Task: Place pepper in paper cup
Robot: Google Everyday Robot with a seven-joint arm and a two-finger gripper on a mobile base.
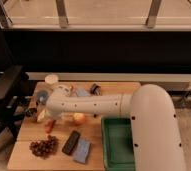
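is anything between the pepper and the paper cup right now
Yes: the robot's own arm lies across the table between the pepper in front and the paper cup at the back edge. The open gripper is right beside the pepper, with nothing visible between them.

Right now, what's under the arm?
The pepper and an orange fruit show just under the arm, at its near edge. The claw is toward the table's left edge as pictured, by the pepper. Anything directly beneath the arm is hidden.
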